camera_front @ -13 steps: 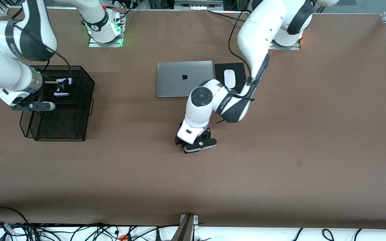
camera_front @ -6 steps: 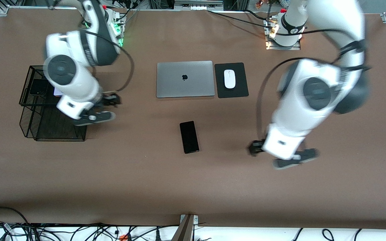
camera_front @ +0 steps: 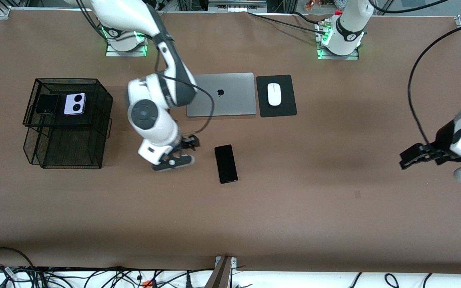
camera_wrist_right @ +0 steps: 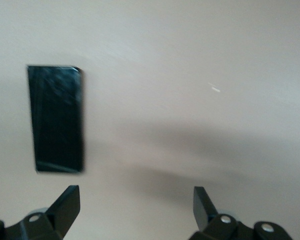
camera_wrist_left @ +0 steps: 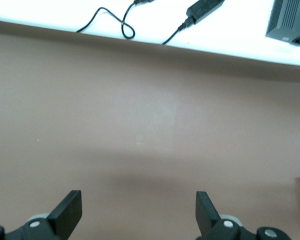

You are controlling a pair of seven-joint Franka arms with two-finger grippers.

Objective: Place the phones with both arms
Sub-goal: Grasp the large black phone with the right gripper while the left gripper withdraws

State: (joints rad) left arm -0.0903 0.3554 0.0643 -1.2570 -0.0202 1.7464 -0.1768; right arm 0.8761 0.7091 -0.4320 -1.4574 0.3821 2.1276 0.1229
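1. Phones first: we are seeing the long black slab [camera_front: 226, 163] lying flat on the brown table [camera_front: 294, 208], nearer to the front camera than the grey laptop [camera_front: 220, 94].
2. We are finding the small black folded phone [camera_front: 47, 104] and the lilac phone [camera_front: 74, 104] with two black circles lying side by side on the top tier of the black wire basket [camera_front: 94, 132], at the right arm's end of the table.
3. We are watching the right gripper [camera_front: 188, 143] hanging over the table just beside the slab, on the basket's side of it; its fingers [camera_wrist_right: 65, 205] are standing apart and holding nothing, and the right wrist view is showing the slab [camera_wrist_right: 56, 118] below.
4. We are seeing the left gripper [camera_front: 412, 156] hanging over bare table at the left arm's end, well apart from every phone, with its fingers [camera_wrist_left: 67, 210] spread and empty.
5. We are noting the white mouse [camera_front: 274, 94] sitting on its black pad [camera_front: 286, 108] beside the laptop.
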